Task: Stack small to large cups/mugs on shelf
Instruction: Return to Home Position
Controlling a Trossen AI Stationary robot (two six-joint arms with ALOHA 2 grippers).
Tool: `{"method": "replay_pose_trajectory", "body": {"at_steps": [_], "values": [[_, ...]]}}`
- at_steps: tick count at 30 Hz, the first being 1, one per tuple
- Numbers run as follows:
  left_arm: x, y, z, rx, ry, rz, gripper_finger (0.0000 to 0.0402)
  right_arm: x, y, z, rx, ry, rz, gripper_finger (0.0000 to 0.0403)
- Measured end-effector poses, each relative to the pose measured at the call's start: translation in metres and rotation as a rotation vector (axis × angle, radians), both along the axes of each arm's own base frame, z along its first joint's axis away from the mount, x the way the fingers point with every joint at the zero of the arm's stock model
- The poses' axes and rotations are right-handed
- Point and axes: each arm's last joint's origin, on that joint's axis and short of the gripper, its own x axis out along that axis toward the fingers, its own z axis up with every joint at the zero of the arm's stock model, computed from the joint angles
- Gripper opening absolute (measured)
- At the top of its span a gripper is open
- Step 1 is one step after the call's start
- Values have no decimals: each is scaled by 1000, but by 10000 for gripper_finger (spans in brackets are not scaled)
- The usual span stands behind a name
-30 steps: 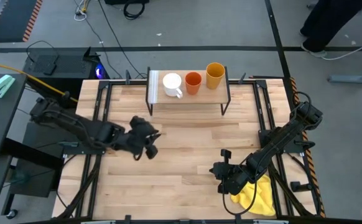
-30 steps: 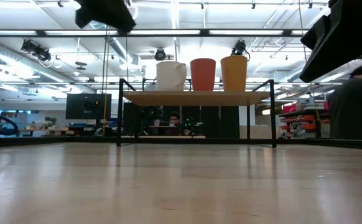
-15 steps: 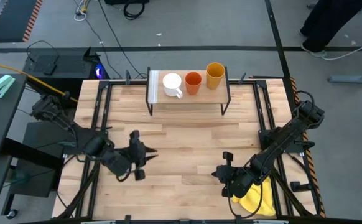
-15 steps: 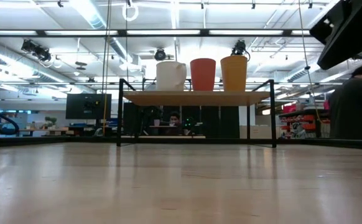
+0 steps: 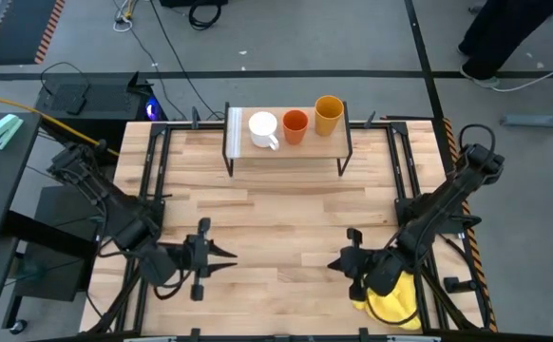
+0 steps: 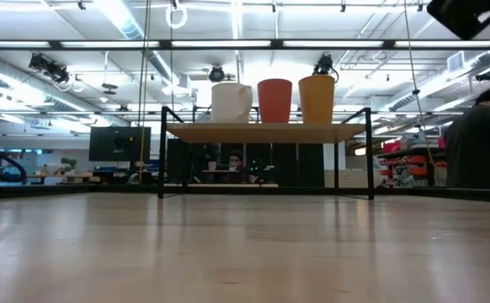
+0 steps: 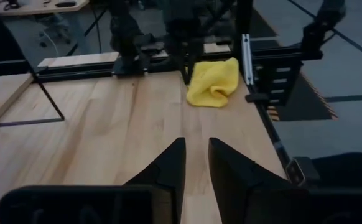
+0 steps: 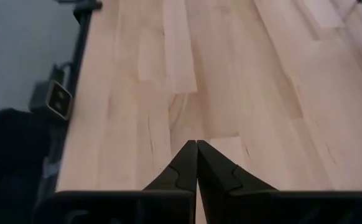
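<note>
High view, left gripper (image 5: 227, 259): pulling back to its own near side of the tabletop (image 5: 286, 218), after hovering mid-table closer to the shelf (image 5: 300, 152) a second ago. It is now pointing across at the right gripper (image 5: 335, 264).
Grip, left: fingers (image 7: 170, 167) are standing slightly parted and carrying nothing, with bare wood showing through the gap.
Grip, right: fingers (image 8: 187, 163) are pressing tip to tip, clenched on nothing.
Path of the right gripper: also retreating, by a shorter way, and hanging just beside the yellow cloth (image 5: 392, 304).
Place of the shelf: lying well apart from both grippers, off to the side of where either is pointing.
Row on the shelf: the white mug (image 5: 262, 125) is sitting upright at the left gripper's end. The red-orange cup (image 5: 295, 123) is standing just beside it in the middle. The yellow-orange tumbler (image 5: 329, 112) is closing the row at the right gripper's end.
Low view: the left arm is no longer showing. Only a corner of the right arm (image 6: 468, 13) is showing at the top. The three vessels are staying put, rising in height from mug to tumbler.
Meaning for the task: the placing looks finished, and both arms seem to be heading to rest.
</note>
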Motion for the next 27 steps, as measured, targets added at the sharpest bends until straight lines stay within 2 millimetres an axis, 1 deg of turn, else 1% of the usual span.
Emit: {"method": "replay_pose_trajectory", "body": {"at_steps": [2,5,9,13,16,19,21,23,25,27], "values": [[-2,-2,0,-9,3,-3,80,-3,-3,8,21,-22,-1,15],[-2,-2,0,-81,-7,26,81,-8,-8,21,52,-57,2,15],[-3,-2,-2,-83,11,31,76,-15,-10,32,83,-89,18,15],[-6,-4,-7,-75,91,-58,74,-23,-7,38,68,-106,74,15],[-9,-8,-7,-95,109,-127,76,-29,-4,40,63,-121,94,15],[-13,-19,-7,-106,77,-236,80,-40,-4,32,43,-143,81,15],[-17,-27,-14,-97,17,-333,82,-51,-4,21,69,-181,53,15],[-26,-33,-26,-81,-53,-445,81,-63,-3,8,126,-243,61,15],[-33,-31,-39,-107,-117,-511,79,-75,-3,-4,188,-300,107,15],[-40,-22,-52,-145,-150,-516,77,-84,-4,-10,265,-369,144,15]]}}
